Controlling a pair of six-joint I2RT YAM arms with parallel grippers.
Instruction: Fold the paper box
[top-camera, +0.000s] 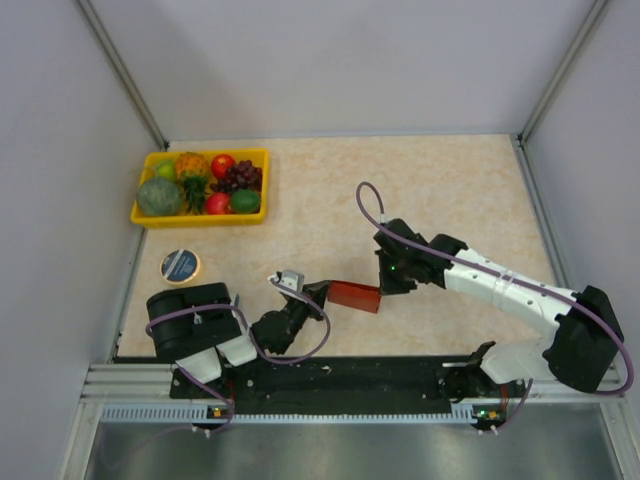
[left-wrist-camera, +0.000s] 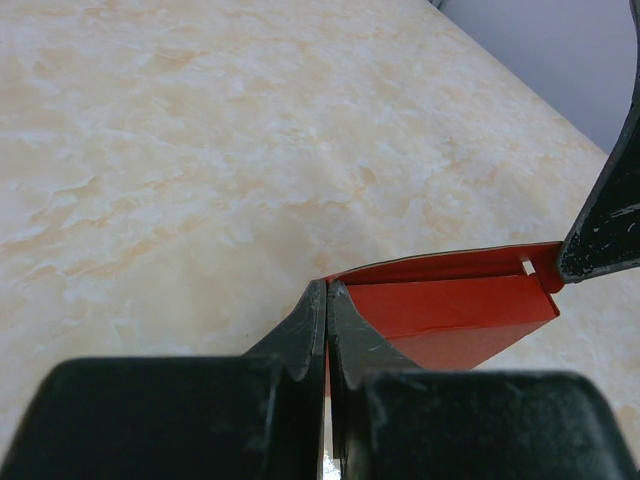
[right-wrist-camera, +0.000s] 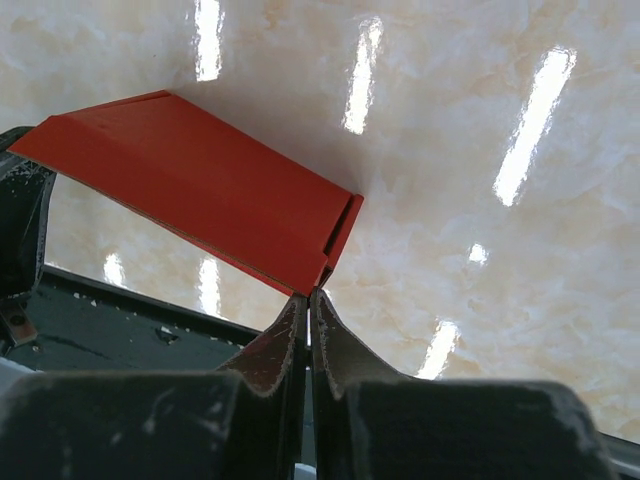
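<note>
The paper box (top-camera: 355, 296) is a thin red cardboard piece, partly folded, held just above the table between my two grippers. My left gripper (top-camera: 322, 292) is shut on its left corner. In the left wrist view the jaws (left-wrist-camera: 327, 290) pinch the red edge, and the box (left-wrist-camera: 450, 310) stretches away to the right. My right gripper (top-camera: 385, 290) is shut on its right corner. In the right wrist view the closed fingertips (right-wrist-camera: 308, 295) meet the box (right-wrist-camera: 200, 185) at its lower corner.
A yellow tray (top-camera: 200, 219) with toy fruit stands at the back left. A round tin with a blue lid (top-camera: 181, 265) lies just behind the left arm's base. White walls close the table's sides and back. The black base rail runs along the near edge.
</note>
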